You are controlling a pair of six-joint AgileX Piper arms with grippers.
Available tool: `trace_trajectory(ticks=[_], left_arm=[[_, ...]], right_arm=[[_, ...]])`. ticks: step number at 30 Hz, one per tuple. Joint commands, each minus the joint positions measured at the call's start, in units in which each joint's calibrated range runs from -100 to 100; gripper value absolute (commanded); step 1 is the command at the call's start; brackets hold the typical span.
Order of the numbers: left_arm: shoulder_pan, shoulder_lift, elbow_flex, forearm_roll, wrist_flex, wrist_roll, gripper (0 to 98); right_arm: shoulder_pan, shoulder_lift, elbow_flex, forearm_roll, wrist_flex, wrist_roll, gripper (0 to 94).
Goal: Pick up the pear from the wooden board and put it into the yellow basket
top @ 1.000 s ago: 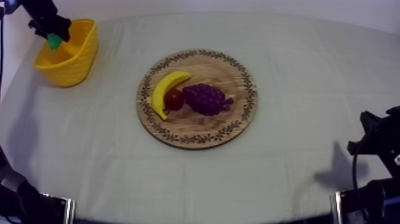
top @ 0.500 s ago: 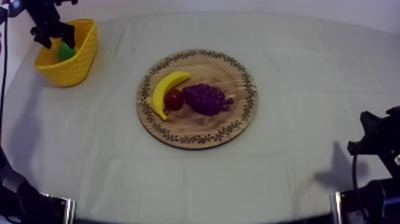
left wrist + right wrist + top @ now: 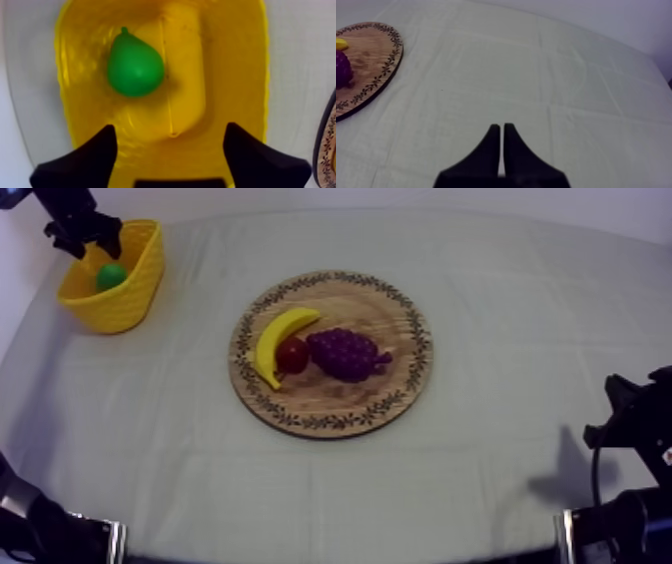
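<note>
A second ago our left gripper point(image 3: 92, 244) held the pear point(image 3: 110, 276) over the yellow basket point(image 3: 138, 296). Now the pear lies free on the floor of the basket, with its stem end pointing away from the gripper, and nothing touches it. In the left wrist view the two black fingers point(image 3: 90, 157) stand wide apart above the near rim of the basket, with only the yellow floor between them, so the fruit is released and the hand is empty. We judge from this that the main step of the task is done: the pear is off the wooden board point(image 3: 400, 393) and inside the basket, and what remains is only to bring the left arm back. The basket holds the pear alone. On the board there are the banana point(image 3: 278, 338), the small red fruit point(image 3: 292, 354) just beside it, and the bunch of grapes point(image 3: 345, 353) touching the red fruit; they lie as they did before. Our right gripper point(image 3: 501, 129) rests low over the cloth point(image 3: 500, 288), well apart from the board, its fingers pressed together on nothing.
</note>
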Motion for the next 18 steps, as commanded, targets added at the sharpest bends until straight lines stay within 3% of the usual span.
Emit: trace_trajectory(ticks=[1, 7, 10, 14, 18], left_arm=[[0.4, -3.0, 1.3, 0.05, -0.8, -0.1, 60.1], [1.6, -11.0, 7.1, -0.01, -4.9, 0.4, 41.5], [2.1, -15.7, 11.4, -0.67, -8.1, 2.2, 32.7], [2.8, -22.6, 18.3, -1.28, -14.1, 5.1, 17.3], [3.8, -31.4, 27.2, -1.31, -21.9, 6.6, 10.2]], right_arm=[[0.0, 0.0, 0.0, 0.0, 0.0, 0.0, 0.4], [0.0, 0.0, 0.0, 0.0, 0.0, 0.0, 0.4], [0.0, 0.0, 0.0, 0.0, 0.0, 0.0, 0.4], [0.0, 0.0, 0.0, 0.0, 0.0, 0.0, 0.4], [0.0, 0.0, 0.0, 0.0, 0.0, 0.0, 0.4]])
